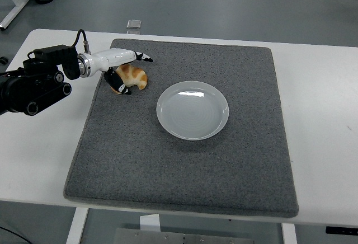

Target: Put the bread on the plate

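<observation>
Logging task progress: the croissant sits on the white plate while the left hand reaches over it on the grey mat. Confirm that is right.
Not quite. The croissant is not on the white plate; it lies on the grey mat, left of the empty plate, as the head view shows. The left hand does reach over it.

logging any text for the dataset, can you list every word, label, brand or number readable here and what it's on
No readable text in this view.
The croissant, the plate, the grey mat and the white table carry no print.
The left hand and its black arm show no legible marking.
The small clear object on the floor beyond the table is too small to tell.
</observation>
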`<state>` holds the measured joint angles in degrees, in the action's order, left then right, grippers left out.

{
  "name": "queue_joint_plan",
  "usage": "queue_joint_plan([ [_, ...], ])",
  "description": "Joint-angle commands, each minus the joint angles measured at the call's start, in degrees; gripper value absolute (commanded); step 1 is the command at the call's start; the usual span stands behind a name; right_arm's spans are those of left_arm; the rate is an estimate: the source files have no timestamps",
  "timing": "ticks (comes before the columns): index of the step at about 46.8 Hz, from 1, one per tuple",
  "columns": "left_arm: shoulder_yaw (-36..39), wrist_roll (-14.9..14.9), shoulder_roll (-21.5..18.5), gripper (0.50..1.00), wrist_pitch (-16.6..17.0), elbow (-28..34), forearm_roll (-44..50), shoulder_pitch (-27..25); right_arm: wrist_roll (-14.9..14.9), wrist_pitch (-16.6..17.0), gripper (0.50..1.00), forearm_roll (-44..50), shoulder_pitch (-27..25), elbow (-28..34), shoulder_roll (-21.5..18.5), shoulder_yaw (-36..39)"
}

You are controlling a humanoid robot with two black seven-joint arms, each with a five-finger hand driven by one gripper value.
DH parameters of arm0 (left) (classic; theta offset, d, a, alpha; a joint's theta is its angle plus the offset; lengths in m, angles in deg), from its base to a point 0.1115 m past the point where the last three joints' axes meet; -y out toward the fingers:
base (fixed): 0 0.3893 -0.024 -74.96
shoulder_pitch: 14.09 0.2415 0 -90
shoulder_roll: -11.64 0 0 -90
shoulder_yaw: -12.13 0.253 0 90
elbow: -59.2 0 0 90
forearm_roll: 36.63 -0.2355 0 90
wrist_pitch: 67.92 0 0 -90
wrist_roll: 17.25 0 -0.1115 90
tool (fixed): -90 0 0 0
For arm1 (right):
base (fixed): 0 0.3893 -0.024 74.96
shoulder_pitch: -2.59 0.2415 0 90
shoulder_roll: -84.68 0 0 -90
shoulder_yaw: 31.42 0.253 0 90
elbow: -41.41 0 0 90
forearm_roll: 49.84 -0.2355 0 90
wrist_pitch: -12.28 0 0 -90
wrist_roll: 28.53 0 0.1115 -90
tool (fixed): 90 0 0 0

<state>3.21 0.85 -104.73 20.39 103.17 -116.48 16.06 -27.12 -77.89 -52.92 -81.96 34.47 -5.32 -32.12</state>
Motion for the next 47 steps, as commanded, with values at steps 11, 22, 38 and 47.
queue_joint_plan([
  [11,0.05,0.0,0.0,0.836,0.11,0.06,-0.04,-0.18,-0.01,0.0,0.952,0.0,0.0,0.0,0.0,0.0],
  [22,0.14,0.0,-0.09,0.816,0.02,0.15,0.05,-0.09,-0.01,0.0,0.952,0.0,0.0,0.0,0.0,0.0],
  [38,0.14,0.09,-0.09,0.816,0.02,0.15,0.05,0.17,-0.01,0.0,0.952,0.0,0.0,0.0,0.0,0.0],
  [47,0.14,0.09,-0.18,0.697,0.02,0.15,0.05,0.09,-0.01,0.0,0.954,0.0,0.0,0.0,0.0,0.0],
])
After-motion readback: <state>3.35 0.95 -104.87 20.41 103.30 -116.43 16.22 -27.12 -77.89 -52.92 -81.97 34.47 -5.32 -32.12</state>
